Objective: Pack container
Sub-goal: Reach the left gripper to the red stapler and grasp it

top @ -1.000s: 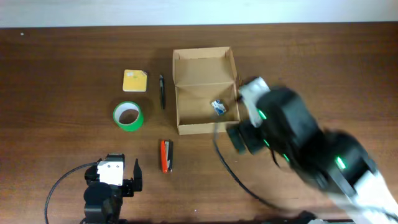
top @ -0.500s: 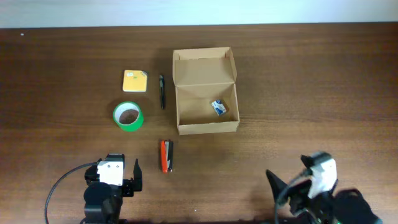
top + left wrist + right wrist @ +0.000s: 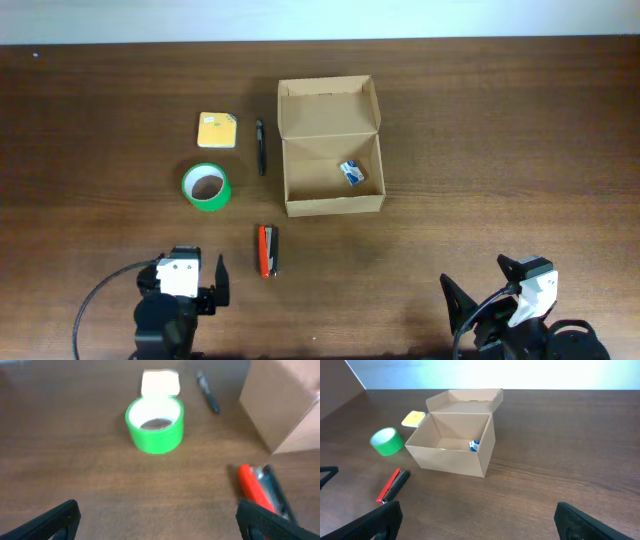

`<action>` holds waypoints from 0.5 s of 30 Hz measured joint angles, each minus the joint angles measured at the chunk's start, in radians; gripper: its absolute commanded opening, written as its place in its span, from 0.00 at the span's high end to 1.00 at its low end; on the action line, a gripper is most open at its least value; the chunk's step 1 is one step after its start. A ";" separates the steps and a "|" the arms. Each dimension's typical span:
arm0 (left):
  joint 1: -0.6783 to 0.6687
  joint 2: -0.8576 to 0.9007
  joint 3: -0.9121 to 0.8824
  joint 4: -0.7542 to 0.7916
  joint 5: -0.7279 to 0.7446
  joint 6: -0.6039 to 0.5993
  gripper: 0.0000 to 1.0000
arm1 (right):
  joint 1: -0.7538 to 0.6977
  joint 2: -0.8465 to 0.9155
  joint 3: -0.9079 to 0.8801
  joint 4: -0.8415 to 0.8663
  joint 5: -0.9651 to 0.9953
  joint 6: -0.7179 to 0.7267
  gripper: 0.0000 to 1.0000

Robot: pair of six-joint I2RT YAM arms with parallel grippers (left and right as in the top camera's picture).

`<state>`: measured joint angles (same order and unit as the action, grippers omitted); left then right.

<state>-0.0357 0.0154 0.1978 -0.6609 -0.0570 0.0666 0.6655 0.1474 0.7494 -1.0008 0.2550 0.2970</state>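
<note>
Container (image 3: pixel 320 165) open; L gripper (image 3: pixel 160 522), R gripper (image 3: pixel 477 520) jaws spread, empty. Best: L pinches stapler (image 3: pixel 252 492), its 3 o'clock, across narrow sides.

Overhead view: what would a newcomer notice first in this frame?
The open tan cardboard container sits mid-table with its lid flap folded back, holding only a tiny blue-and-white box by its right wall. To its left the bright green tape roll stands out against the dark wood. A yellow pad lies beyond it, a black pen beside the container, and a red stapler nearer the arms.
</note>
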 measured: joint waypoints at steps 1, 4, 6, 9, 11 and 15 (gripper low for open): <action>0.000 0.000 0.000 0.021 0.016 0.000 0.00 | 0.000 0.000 0.000 0.000 0.000 0.002 0.01; 0.000 0.003 0.018 0.029 0.067 -0.010 0.00 | 0.000 0.000 0.000 0.000 0.004 0.003 0.01; 0.000 0.037 0.061 0.015 0.089 -0.037 0.00 | 0.000 0.000 0.000 0.000 0.006 0.006 0.01; 0.000 0.143 0.164 -0.005 0.110 -0.076 0.00 | 0.000 0.000 -0.001 -0.001 0.008 0.006 0.01; 0.000 0.247 0.254 -0.027 0.129 -0.095 0.00 | 0.000 0.000 -0.002 -0.001 0.010 0.006 0.01; 0.000 0.508 0.479 -0.122 0.203 -0.126 0.00 | 0.000 0.000 -0.005 -0.001 0.011 0.008 0.01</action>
<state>-0.0357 0.5232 0.6769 -0.7826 0.1459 -0.0589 0.6655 0.1474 0.7448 -1.0016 0.2657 0.3054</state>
